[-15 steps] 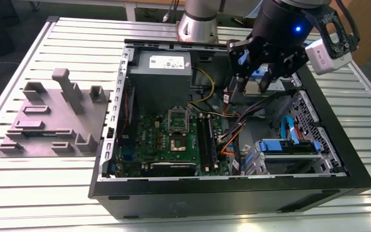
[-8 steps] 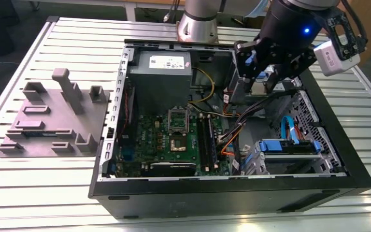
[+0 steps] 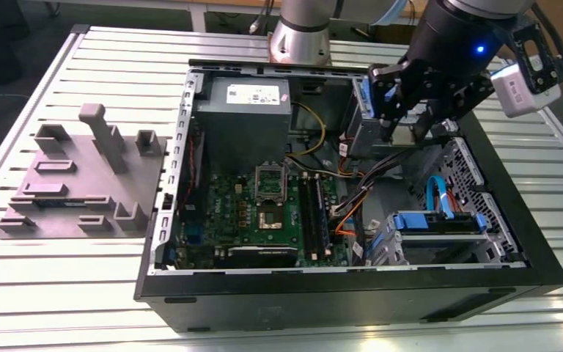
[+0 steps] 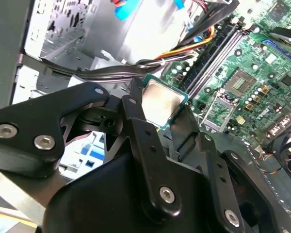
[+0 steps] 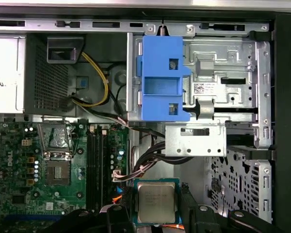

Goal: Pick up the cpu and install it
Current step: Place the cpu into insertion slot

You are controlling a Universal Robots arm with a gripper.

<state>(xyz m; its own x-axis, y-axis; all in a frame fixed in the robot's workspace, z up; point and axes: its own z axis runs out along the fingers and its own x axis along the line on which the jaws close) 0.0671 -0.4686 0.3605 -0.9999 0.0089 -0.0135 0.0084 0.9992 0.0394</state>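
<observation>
Cpu (image 5: 156,202) held in the gripper (image 3: 413,132) — over the open computer case (image 3: 360,297).
Jaws clenched on its edges, silver top showing in both wrist views — motherboard socket (image 5: 58,172) well apart.

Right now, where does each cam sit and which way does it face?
Exterior view: raised, off-robot, looking down into the open case; arm and gripper show.
First wrist view: on the wrist, looking straight down into the case; fingers flank the cpu.
Second wrist view: on the wrist, looking obliquely past the fingers at cpu and motherboard.
Shared: both wrist views show the held cpu and motherboard.
</observation>
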